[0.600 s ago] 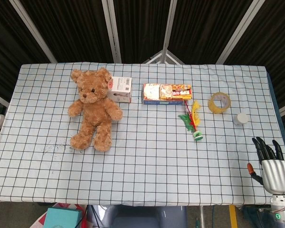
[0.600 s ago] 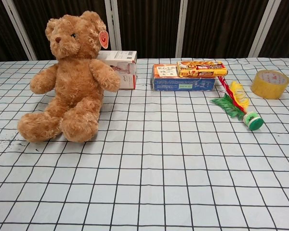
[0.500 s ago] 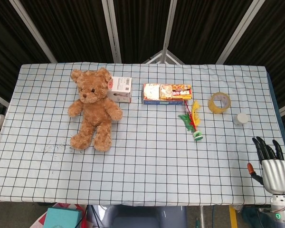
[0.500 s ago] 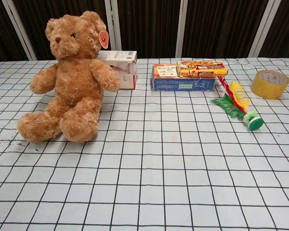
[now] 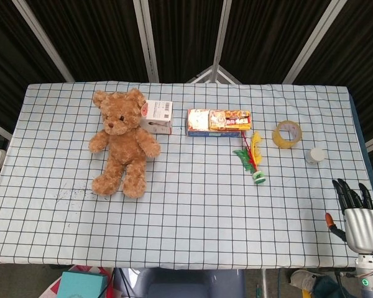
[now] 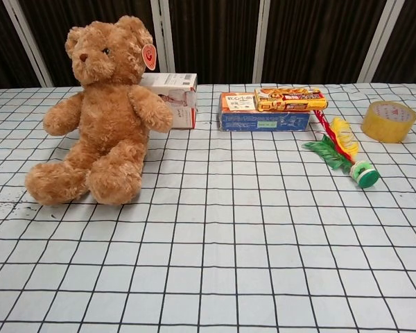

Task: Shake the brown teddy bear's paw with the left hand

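The brown teddy bear (image 5: 121, 142) sits on the checked tablecloth at the left, legs stretched toward me and both arms spread out; the chest view shows the same teddy bear (image 6: 100, 114) upright with an orange tag on its ear. My right hand (image 5: 358, 218) hovers off the table's near right corner, far from the bear, fingers stretched out and holding nothing. Neither view shows my left hand.
A white box (image 5: 156, 116) stands right beside the bear's head. Snack boxes (image 5: 217, 122) lie mid-table, with a feathered shuttlecock (image 5: 253, 158), a yellow tape roll (image 5: 287, 134) and a small white cap (image 5: 315, 155) to the right. A teal box (image 5: 81, 284) sits below the table's front edge.
My right hand has barely moved in the head view. The bear and other objects have not moved.
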Motion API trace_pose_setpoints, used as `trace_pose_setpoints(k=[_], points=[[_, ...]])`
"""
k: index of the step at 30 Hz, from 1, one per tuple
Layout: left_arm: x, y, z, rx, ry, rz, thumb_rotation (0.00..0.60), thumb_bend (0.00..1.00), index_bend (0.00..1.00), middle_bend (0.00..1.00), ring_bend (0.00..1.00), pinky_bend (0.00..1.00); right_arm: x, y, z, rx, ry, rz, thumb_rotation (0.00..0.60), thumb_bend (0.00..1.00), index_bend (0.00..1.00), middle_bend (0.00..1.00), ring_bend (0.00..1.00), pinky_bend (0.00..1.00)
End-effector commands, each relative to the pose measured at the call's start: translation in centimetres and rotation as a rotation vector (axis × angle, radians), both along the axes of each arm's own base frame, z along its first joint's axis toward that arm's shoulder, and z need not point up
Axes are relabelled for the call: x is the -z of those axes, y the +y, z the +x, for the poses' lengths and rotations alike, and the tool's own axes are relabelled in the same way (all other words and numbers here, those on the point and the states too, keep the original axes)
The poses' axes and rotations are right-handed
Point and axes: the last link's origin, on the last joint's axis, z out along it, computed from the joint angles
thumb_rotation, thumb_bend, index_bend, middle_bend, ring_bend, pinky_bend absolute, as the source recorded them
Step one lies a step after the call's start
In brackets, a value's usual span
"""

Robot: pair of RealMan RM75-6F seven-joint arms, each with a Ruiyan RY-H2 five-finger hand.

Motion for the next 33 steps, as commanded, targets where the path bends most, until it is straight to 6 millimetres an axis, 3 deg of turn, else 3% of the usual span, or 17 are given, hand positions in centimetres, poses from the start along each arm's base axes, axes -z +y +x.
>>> trace_pose_setpoints(k=[1,3,8,13,17,24,33], points=[[0.1,0.0,0.0,0.0,-0.009,-0.003,0.6,0.22,0.12,0.04,0.0,0.0,0.1,0.1,-0.1,0.003,0.004,0.007,0.6,0.37,0.09,0.12,0.24,0.06],[0.6,0.3,0.5,0.004,-0.065,-0.018,0.6,0.22,0.11,0.04,0.0,0.0,0.0,0.1,-0.1,0.008,-0.003,0.004,0.6,0.37,0.09,0.12,0.24,0.06],[1.9,1.5,3.5,-0.015,-0.393,-0.13,0.6,0.22,0.12,0.04,0.0,0.0,0.2,-0.1,0.1,0.011,-0.016,0.006,0.6,0.37,0.08,0.12,0.24,0.06],[3.4,5.4,6.2,-0.229,-0.855,-0.261,0.6,0.22,0.13,0.05,0.0,0.0,0.0,-0.5,0.3,0.0,-0.015,-0.005,0.6,0.37,0.09,0.12,0.24,0.06],[4.3,8.7,6.4,-0.305,-0.917,-0.308,0.6,0.22,0.13,0.05,0.0,0.0,-0.1,-0.6,0.2,0.0,-0.016,-0.012,0.6,0.37,0.08,0.12,0.24,0.06],[8.3,13.3,5.7,-0.423,-1.099,-0.286,0.6,0.22,0.13,0.08,0.0,0.0,-0.3,-0.8,-0.1,0.01,-0.026,-0.02,0.6,0.37,0.09,0.12,0.24,0.06],[12.5,16.9,7.3,-0.45,-1.265,-0.283,0.6,0.22,0.13,0.1,0.0,0.0,-0.7,-0.8,-0.3,0.019,-0.042,-0.039,0.6,0.37,0.08,0.12,0.24,0.06]])
